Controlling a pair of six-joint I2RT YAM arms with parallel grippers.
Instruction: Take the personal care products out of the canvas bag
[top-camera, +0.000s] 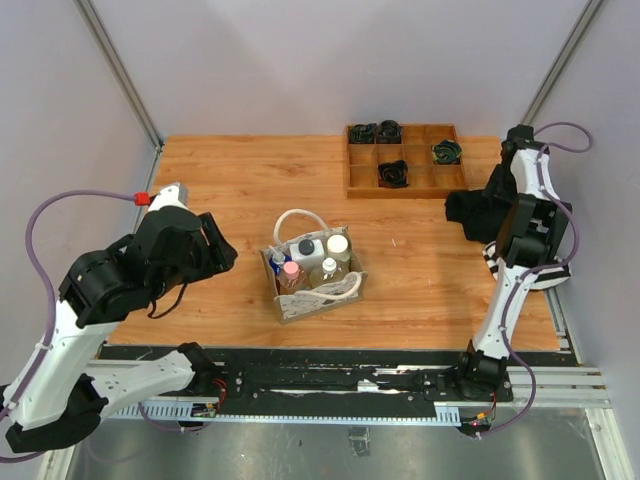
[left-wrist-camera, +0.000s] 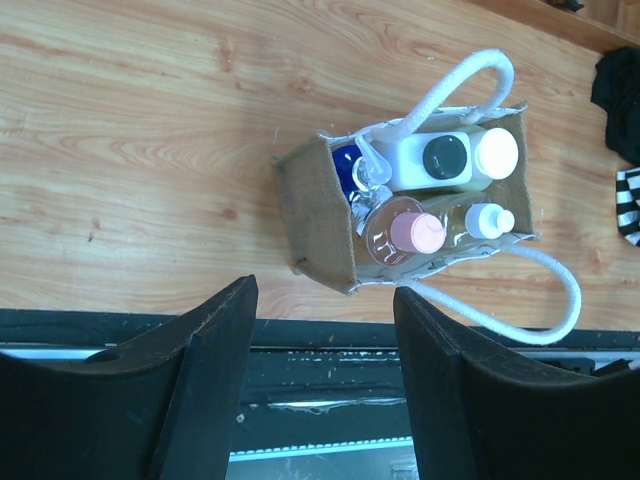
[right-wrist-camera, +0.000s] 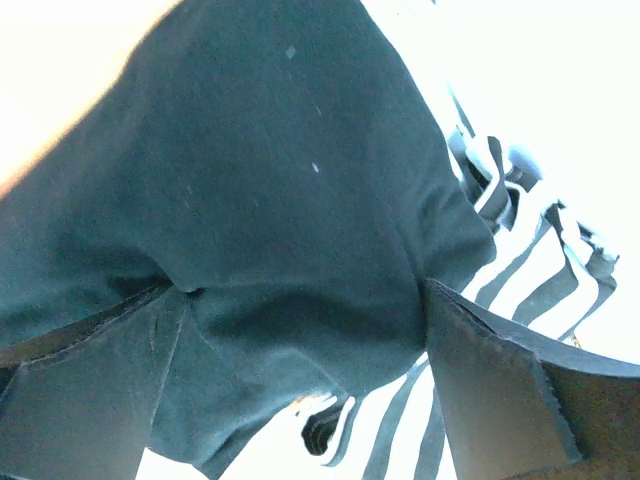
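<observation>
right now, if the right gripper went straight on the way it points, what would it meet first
The right gripper would most likely meet the plain black cloth that fills the view between its open jaws, beside the black-and-white striped cloth. It looks very close, but depth is unclear.

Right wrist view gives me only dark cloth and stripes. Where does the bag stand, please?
Observer: The bag stands upright near the middle of the table.
Operator: Is something inside it?
Observer: Yes, a pink-capped bottle, a white bottle with a black cap, and others.
Operator: And the left hand?
Observer: The left hand is open and empty, off to the bag's left, not touching it.
</observation>
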